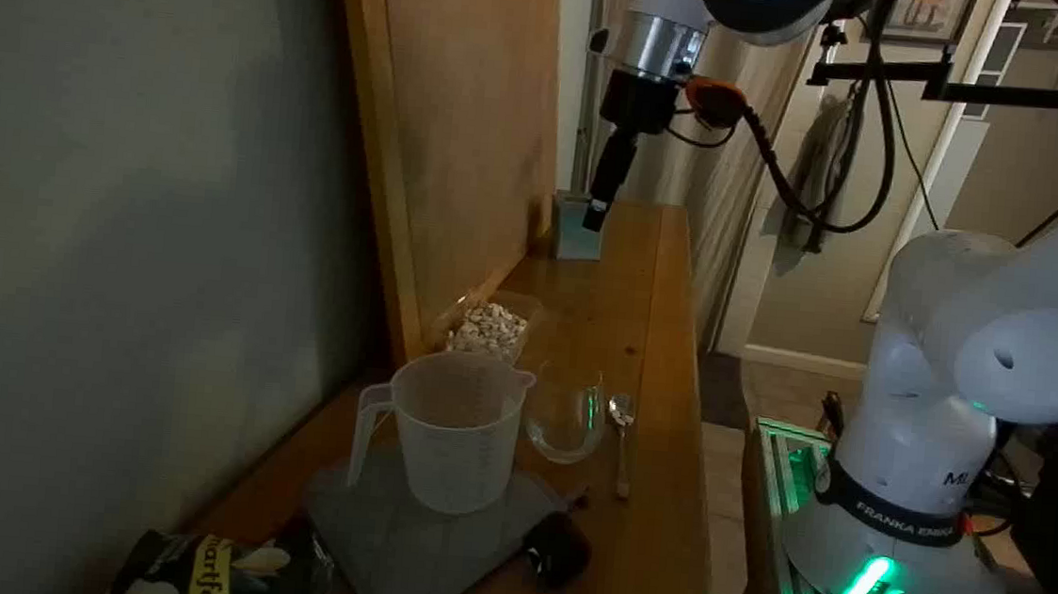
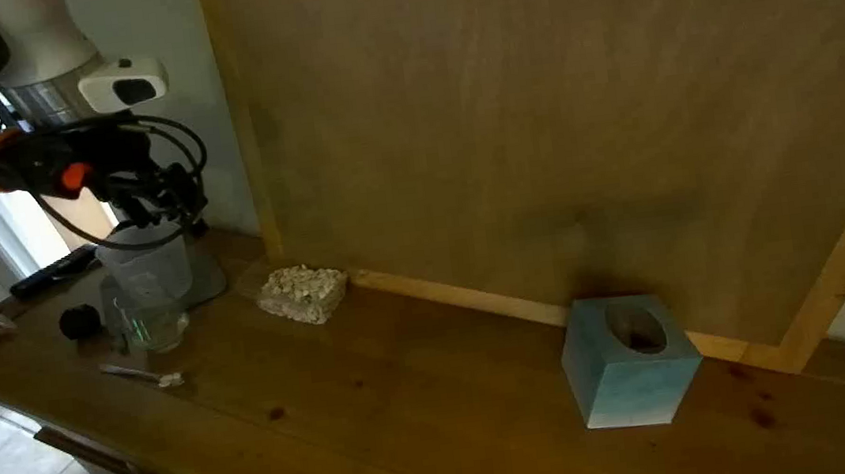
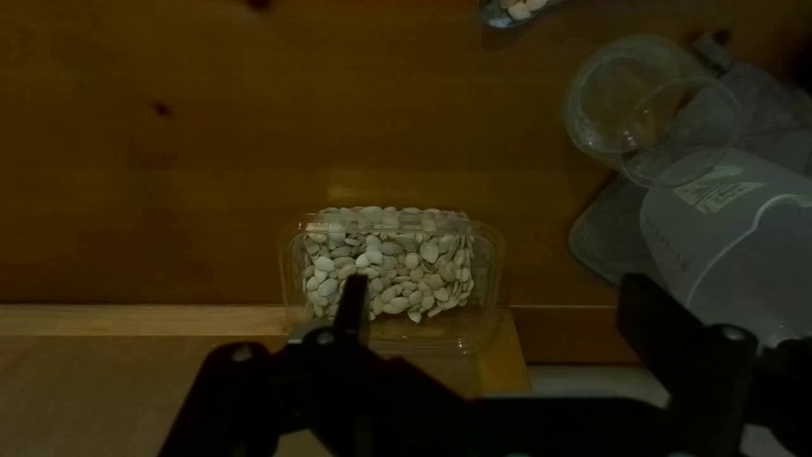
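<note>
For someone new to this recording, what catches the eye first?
Probably the glowing green light on the robot's base. Then the open gripper, hanging above the wooden counter, and the clear tub of pale seeds on that counter. The pale blue box stands out too, beside the wooden panel.

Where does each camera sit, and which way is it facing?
An exterior view: raised at the jug end, looking along the counter; arm and pincer show.
An exterior view: above counter height, facing the wooden board aslant; arm's end and pincer, upper left.
Wrist view: on the wrist, looking down at seeds; pincer at the bottom.
Both exterior views share jug, seeds, box and pincer.
</note>
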Controlling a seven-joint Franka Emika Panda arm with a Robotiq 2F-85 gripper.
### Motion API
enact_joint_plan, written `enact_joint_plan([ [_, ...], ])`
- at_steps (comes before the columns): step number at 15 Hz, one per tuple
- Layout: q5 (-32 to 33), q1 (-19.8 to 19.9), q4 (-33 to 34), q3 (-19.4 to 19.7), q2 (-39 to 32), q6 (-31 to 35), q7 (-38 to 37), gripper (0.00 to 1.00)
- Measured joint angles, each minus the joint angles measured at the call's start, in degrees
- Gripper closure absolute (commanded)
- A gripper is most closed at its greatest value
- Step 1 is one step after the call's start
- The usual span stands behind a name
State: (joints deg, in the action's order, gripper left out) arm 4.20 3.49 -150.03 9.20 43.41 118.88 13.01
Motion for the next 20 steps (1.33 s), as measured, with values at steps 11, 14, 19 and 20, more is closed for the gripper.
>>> enact_joint_plan([
  [11, -1.43, -3.36, -3.09, -0.51, -3.77, -1.78, 0.0, 0.0],
  [14, -2.82, -4.84, -4.04, -0.56, -6.01, -1.92, 0.26, 0.0],
  [19, -4.43, -6.52, -4.73, -0.94, -9.9, -0.42, 1.72, 0.0],
  [20, -4.44, -6.61, -4.84, -1.14, -10.77, 0.4, 1.78, 0.0],
])
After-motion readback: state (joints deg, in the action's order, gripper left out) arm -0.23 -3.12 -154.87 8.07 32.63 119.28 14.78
